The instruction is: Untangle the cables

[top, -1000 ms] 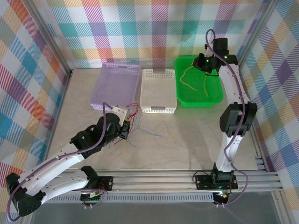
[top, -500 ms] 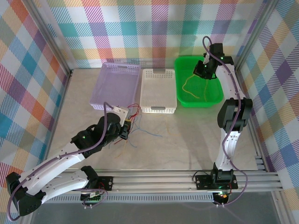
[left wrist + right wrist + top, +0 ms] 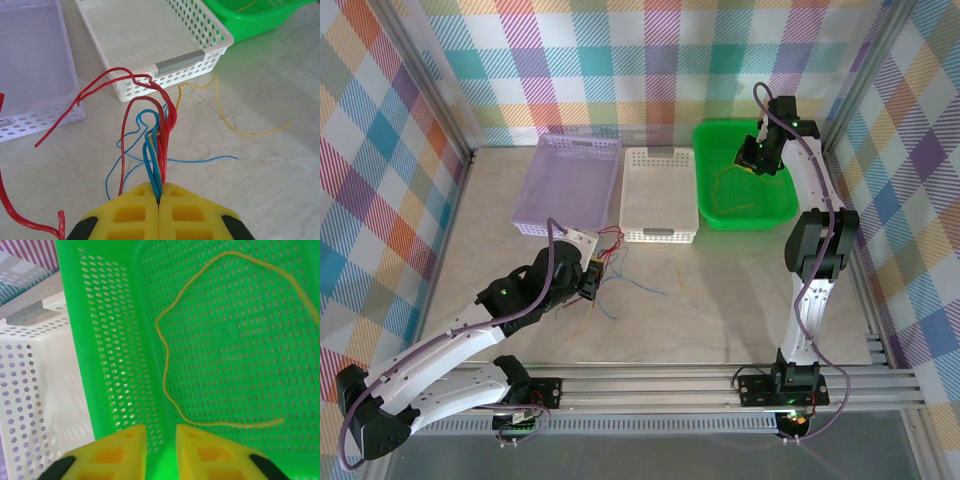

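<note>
My left gripper [image 3: 159,192] [image 3: 592,277] is shut on a bundle of thin cables [image 3: 159,135], red and blue with a yellow strand among them. They fan out over the table in front of the white basket [image 3: 187,56]. The yellow strand trails from the bundle to the right, and a blue one [image 3: 200,160] trails beside it. My right gripper [image 3: 160,440] [image 3: 750,155] hangs open over the green basket [image 3: 235,335] [image 3: 775,208]. One yellow-orange cable [image 3: 165,365] lies loose on that basket's floor, apart from the fingers.
A purple basket [image 3: 570,185] stands left of the white basket [image 3: 660,195], with the green one at the right. Plaid walls close the table on three sides. A metal rail [image 3: 720,385] runs along the near edge.
The yellow-orange cable that hung from my right gripper now lies in the green basket, and that gripper has opened. My left gripper stayed nearly still with its bundle.
</note>
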